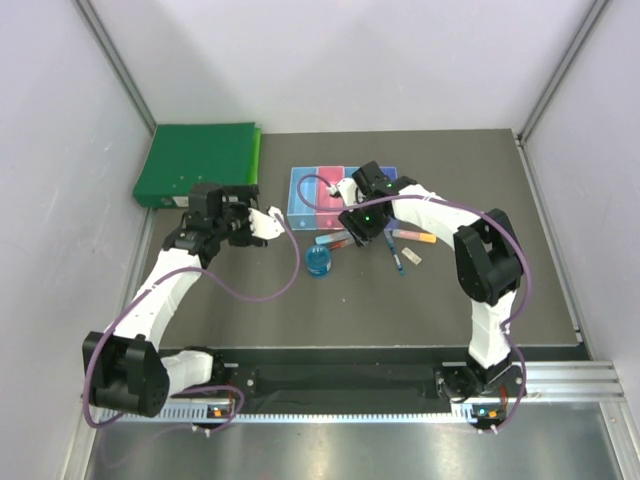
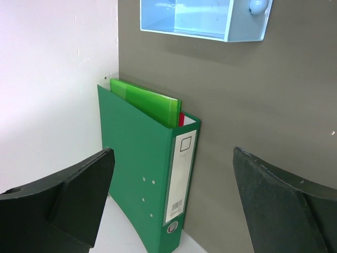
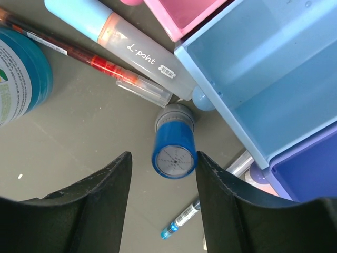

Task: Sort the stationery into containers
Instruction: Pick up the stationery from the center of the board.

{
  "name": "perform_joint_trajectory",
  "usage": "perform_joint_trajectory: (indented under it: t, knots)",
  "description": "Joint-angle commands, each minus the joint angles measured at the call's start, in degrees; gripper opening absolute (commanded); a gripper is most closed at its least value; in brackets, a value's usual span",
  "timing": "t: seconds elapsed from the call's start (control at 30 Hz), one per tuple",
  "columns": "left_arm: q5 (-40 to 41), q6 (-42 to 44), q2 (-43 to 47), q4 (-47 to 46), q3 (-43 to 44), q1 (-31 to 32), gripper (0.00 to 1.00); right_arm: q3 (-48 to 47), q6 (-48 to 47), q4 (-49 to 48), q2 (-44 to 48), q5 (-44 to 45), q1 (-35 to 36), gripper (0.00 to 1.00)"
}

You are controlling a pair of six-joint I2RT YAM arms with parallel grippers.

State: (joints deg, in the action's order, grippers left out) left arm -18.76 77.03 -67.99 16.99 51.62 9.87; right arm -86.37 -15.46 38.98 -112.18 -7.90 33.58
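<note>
Now we are holding the right gripper (image 3: 163, 161) half-spread astride the upright bottle (image 3: 174, 155), not yet pinching, to lift it into the containers (image 3: 218, 103)

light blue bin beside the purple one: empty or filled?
Empty as far as visible: the right wrist view shows only bare floor and walls in the light blue bin; part is cropped.

Right gripper (image 3: 163, 161) is pretty boxed in: bottle (image 3: 174, 154) sits between its jaws, light blue bin (image 3: 253, 68) and purple bin (image 3: 310, 171) crowd just ahead-right, clear marker (image 3: 142, 52) and red pen (image 3: 100, 63) lie ahead-left. Left gripper (image 2: 172, 153) faces the green binder (image 2: 142, 174); bare surface (image 2: 263, 105) runs past on its right.
</note>
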Motion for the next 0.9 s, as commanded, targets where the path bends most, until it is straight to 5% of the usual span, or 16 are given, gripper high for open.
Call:
perform_joint_trajectory:
  t: [0.0,0.27,0.57,0.87]
  knots:
    - [-1.01,0.05,1.28,-1.00,-0.55,0.24,0.99,-3.80,-0.44,-0.57,-0.41,-0.01,-0.10,0.49]
    - [-0.75,-0.13,1.80,-1.00,-1.17,0.24,0.99,-5.56,-0.71,-0.57,-1.99,-0.01,-0.01,0.43]
    - [-0.31,-0.04,1.81,-1.35,-1.61,0.24,0.99,-6.80,-0.88,0.74,-1.64,-0.18,-0.01,0.09]
    - [-0.84,-0.22,1.98,-2.14,-2.04,0.24,0.99,-13.55,-3.43,7.76,1.53,-5.98,-0.01,0.01]
